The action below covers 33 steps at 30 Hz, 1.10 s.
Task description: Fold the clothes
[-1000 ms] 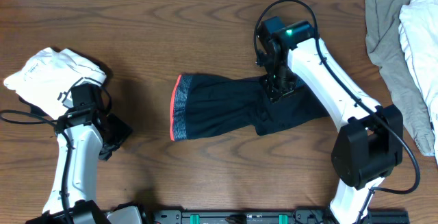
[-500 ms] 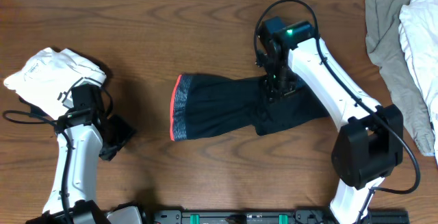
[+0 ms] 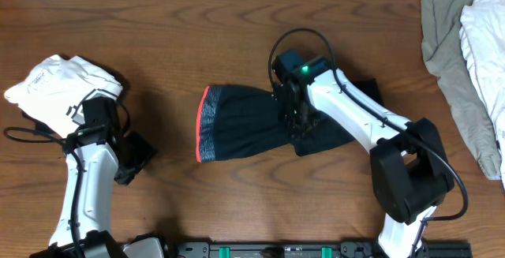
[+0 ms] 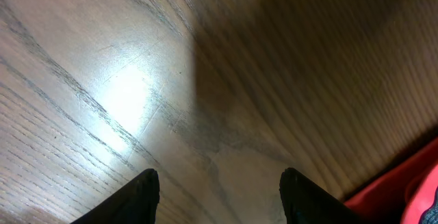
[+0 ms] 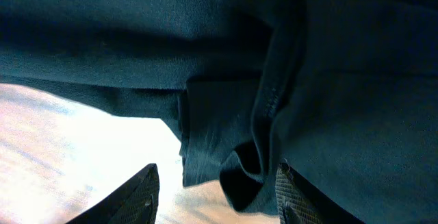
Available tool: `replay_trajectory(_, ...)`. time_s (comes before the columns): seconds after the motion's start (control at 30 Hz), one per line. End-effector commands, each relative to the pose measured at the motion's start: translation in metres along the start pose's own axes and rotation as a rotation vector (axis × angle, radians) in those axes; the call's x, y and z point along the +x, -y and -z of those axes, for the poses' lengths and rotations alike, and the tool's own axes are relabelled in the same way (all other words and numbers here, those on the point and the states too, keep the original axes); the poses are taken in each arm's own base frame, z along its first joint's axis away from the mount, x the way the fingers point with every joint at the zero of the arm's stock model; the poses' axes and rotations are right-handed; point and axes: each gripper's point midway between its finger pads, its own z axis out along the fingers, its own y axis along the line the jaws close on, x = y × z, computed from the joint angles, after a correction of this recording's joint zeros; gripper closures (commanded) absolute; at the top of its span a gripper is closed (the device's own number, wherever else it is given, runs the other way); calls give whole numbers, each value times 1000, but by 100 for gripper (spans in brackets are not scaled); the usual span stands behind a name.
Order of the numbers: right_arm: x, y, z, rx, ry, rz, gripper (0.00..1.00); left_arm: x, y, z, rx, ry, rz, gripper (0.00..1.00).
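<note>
My left claw (image 4: 217, 193) is hanging spread over the tabletop (image 3: 237, 37), well apart from the trousers (image 3: 245, 124). The trousers are lying longways across the middle, waistband (image 3: 206, 124) at the left, legs (image 3: 333, 136) running right. My right claw (image 3: 296, 124) is sitting right over them, spread around a loose fold (image 5: 239, 172), so that arm is nearer.

Trousers (image 3: 245, 128) are lying across the mid-table (image 3: 237, 21), waistband end (image 3: 207, 124) pointing left. Right gripper (image 3: 298, 128) is hanging over the trousers' middle. Left gripper (image 3: 136, 157) is sitting well left of the trousers, nearer the front edge. Crumpled shirt (image 3: 55, 88) is lying farther left, behind that gripper. Garment heap (image 3: 465, 61) is lying well right of the trousers, at the far corner.
</note>
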Motion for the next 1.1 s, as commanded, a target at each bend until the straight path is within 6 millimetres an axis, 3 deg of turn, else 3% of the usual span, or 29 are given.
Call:
replay_trajectory(0.0, 2, 5, -3, 38, 5, -12, 47, -6, 5, 7, 20, 21, -19, 41)
replay_trajectory(0.3, -2, 7, -5, 51, 25, -23, 50, -6, 5, 7, 19, 21, -22, 41)
replay_trajectory(0.43, -3, 7, -7, 50, 34, -28, 45, -6, 5, 7, 19, 21, -22, 41)
replay_trajectory(0.73, 2, 7, -16, 51, 25, -29, 49, -6, 5, 7, 19, 21, -22, 41)
replay_trajectory(0.83, 1, 10, -18, 64, 30, -61, 59, -6, 5, 7, 19, 21, -23, 41)
replay_trajectory(0.93, 0, 13, -18, 80, 37, -93, 80, -6, 5, 7, 19, 21, -23, 41)
replay_trajectory(1.07, -1, 17, -17, 100, 44, -136, 99, -6, 5, 7, 19, 21, -26, 41)
